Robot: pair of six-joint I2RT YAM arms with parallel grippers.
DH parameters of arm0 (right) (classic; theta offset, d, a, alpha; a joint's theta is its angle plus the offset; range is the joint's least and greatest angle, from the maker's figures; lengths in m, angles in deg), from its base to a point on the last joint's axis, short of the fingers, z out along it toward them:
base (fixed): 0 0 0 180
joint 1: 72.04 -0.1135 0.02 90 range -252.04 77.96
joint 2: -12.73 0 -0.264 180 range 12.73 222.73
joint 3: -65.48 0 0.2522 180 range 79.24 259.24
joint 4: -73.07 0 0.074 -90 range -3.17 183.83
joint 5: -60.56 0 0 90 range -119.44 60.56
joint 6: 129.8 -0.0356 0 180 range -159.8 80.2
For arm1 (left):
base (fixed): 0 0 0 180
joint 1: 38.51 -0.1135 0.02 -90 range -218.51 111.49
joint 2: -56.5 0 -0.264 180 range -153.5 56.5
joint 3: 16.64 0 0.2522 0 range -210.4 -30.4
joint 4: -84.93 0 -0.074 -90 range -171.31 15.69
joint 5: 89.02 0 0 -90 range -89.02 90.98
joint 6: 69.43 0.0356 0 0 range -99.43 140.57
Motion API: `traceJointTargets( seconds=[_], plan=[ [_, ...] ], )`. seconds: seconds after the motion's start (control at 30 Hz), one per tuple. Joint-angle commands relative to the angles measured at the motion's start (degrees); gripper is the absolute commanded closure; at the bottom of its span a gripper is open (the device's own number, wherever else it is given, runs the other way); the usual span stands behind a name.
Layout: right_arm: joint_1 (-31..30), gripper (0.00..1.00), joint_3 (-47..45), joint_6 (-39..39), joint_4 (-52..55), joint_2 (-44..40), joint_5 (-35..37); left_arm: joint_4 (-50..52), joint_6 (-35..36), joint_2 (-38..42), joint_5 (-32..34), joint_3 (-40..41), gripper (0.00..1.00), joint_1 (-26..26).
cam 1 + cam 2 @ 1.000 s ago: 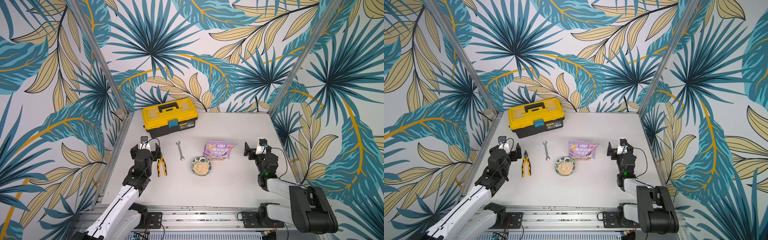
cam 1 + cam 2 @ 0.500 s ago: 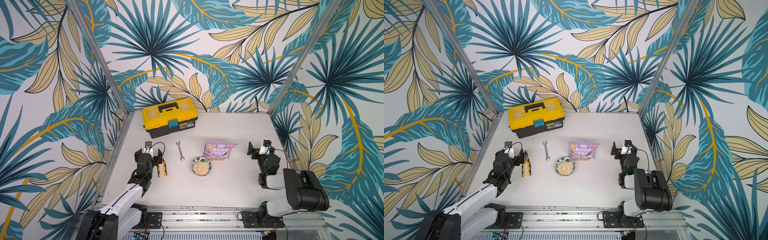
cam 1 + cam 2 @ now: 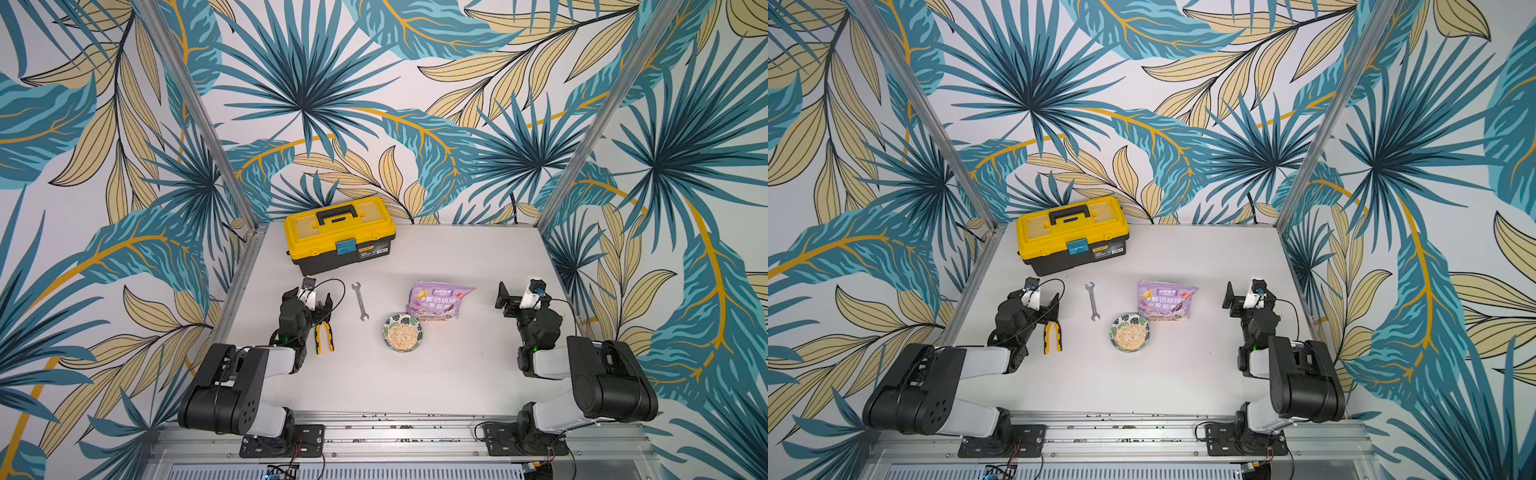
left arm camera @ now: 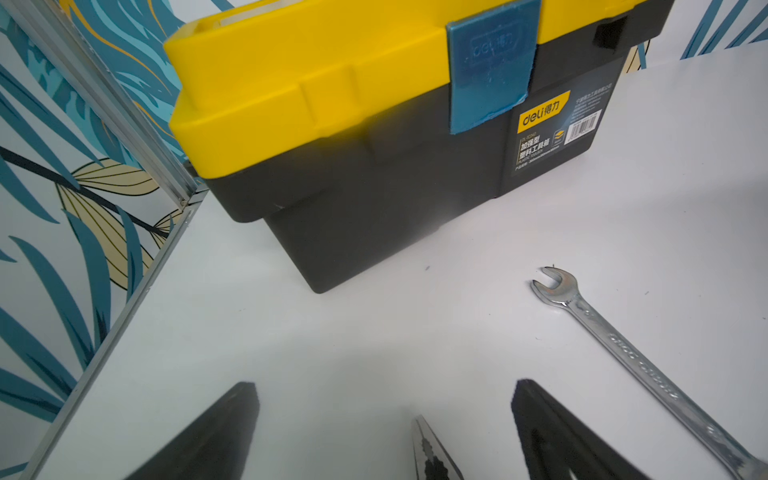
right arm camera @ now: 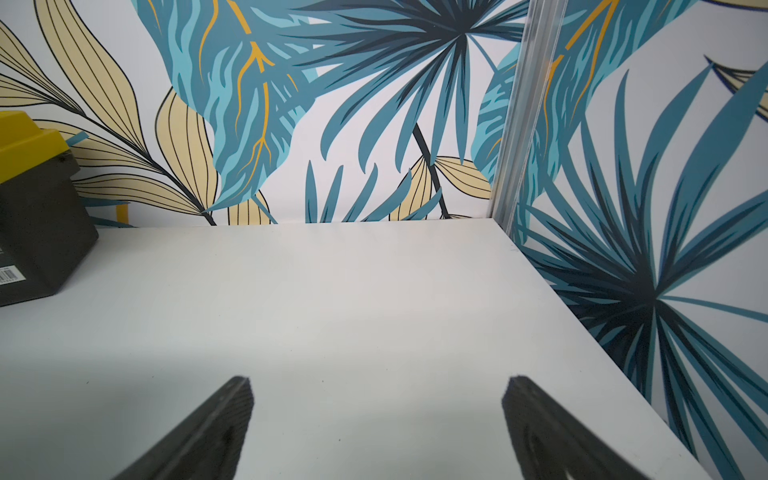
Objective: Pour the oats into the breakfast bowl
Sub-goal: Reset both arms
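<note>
oats (image 3: 402,338): pale beige flakes. They lie inside the breakfast bowl (image 3: 400,320) and cover its bottom.
breakfast bowl: round, white with a dark green leaf print, standing upright on the desk (image 3: 457,374). It is about in the middle between the two arms and well apart from both.
pouch (image 3: 436,300): lilac, with white lettering and a banana picture. It lies flat on the desk just behind the breakfast bowl, on its far side. Its near edge comes very close to the rim of the bowl (whether they touch, I cannot tell). A beige strip shows along this edge.
left pincer (image 4: 384,390): spread wide, it pinches nothing. It hangs above the desk on the left side and points toward the toolbox (image 3: 338,232).
right pincer (image 5: 378,384): also spread wide, with nothing in it. The desk surface shows between its fingers (image 5: 208,432). It is on the right side, well apart from the pouch.
pliers (image 3: 324,337): yellow and black handles, flat on the desk. In the left wrist view the metal nose lies between the two fingers of the left pincer (touching or not, I cannot tell).
wrench (image 3: 360,301): silver, flat on the desk between the pliers and the pouch, touching neither of them.
toolbox: yellow lid with a black handle, black body, blue latch. The lid is shut, and it stands at the far left of the desk.
</note>
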Motion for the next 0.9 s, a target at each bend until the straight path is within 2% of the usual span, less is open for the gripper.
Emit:
traceJointTargets(
  seconds=[0.0,0.07,0.3,0.87],
  plan=[
    [0.2,0.01,-0.7,-0.7,-1.7,0.3,-0.6,-5.7,-1.9,-3.0,-7.5,-1.8,0.00,-2.9],
    [0.2,0.01,-0.7,-0.7,-1.6,0.3,-0.5,2.1,-1.9,-0.9,-8.0,-4.0,0.00,-3.5],
    [0.3,0.01,-0.8,-0.5,-1.5,0.1,-0.6,1.9,-4.5,-1.5,-5.8,-4.5,0.00,-4.7],
    [0.2,0.01,-0.7,-0.6,-1.5,0.1,-0.5,2.3,-4.6,-1.5,-5.1,-4.8,0.00,-4.4]
  ],
)
